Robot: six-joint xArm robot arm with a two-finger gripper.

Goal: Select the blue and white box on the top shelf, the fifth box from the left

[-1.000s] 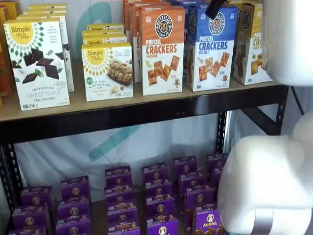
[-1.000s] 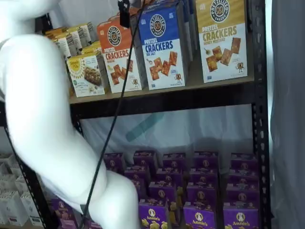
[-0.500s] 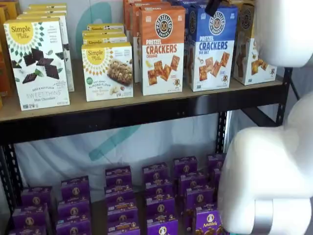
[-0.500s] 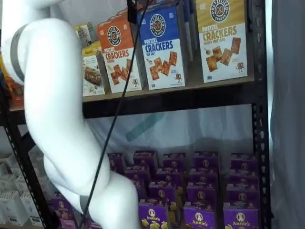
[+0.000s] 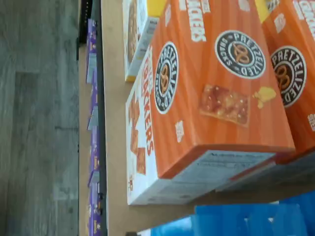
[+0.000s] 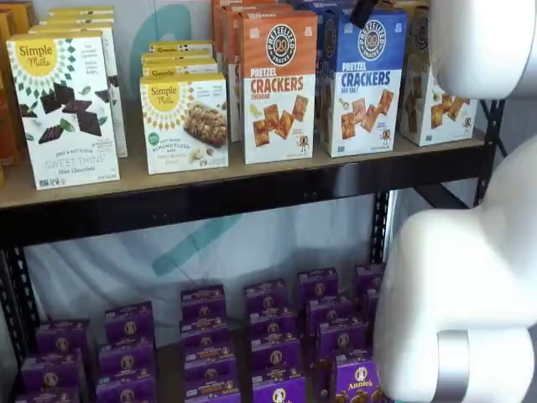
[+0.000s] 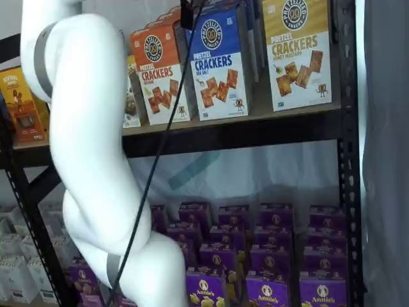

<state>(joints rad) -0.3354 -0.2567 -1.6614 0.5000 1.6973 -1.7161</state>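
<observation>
The gripper (image 6: 364,12) hangs spread wide and empty – just above the blue and white box (image 6: 365,82) on the top shelf (image 6: 252,180), the orange box (image 6: 278,86) beside it.

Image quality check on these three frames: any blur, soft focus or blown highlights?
Wrist view: turned on its side, the orange box reasonably sharp, the blue and white box a soft smear at the edge. Both shelf views: box print legible on the blue and white box; the white arm is bright and nearly featureless, hiding part of the shelves; mild softness overall, no hard glare on the boxes.
</observation>
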